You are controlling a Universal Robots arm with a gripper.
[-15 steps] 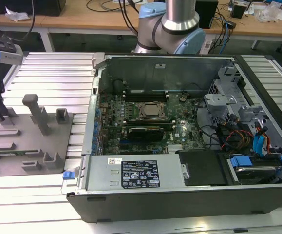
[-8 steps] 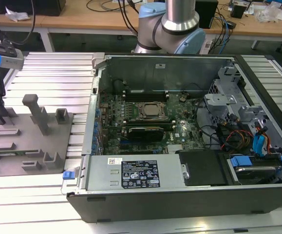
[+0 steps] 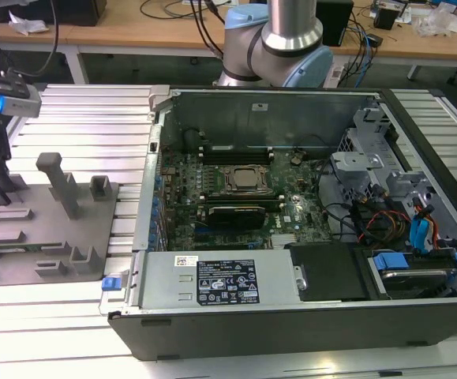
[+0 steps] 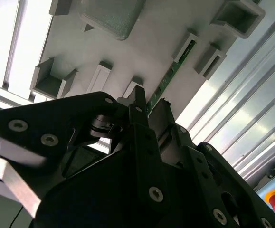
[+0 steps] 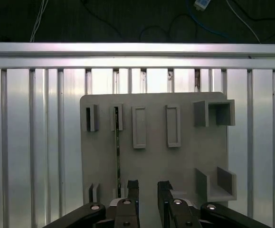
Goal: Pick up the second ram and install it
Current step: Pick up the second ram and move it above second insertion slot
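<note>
**A:** What is the gripper (image 5: 148,190) doing?

**B:** It hangs over the grey fixture tray (image 5: 151,161) with its two fingers parted and nothing held. I can't see it touching anything.

**A:** And where is the second ram (image 5: 117,152)?

**B:** It stands on edge in the tray, caught in slotted holders at each end. In the first wrist view it sits just outside one finger (image 5: 133,190), not in the gap. In the second wrist view its near end runs in towards the fingers, so I cannot tell how far off centre it really is.

**A:** Which way does it lie?

**B:** Its long axis runs straight away from the gripper across the tray, parallel to the inner faces of the fingers. A squeeze would land on its flat sides.

**A:** What else is in the tray?

**B:** The rectangular pockets and the square-walled nests look bare, and the stick is the only part I see in it. The tray itself sits on the slatted aluminium tabletop (image 5: 47,142).

**A:** And the computer?

**B:** The open computer case (image 3: 291,328) lies to the exterior view's right of the tray, well apart from the gripper. Its motherboard (image 3: 291,213) and processor socket (image 3: 244,180) are exposed. I can't tell whether a stick is already seated there.
</note>
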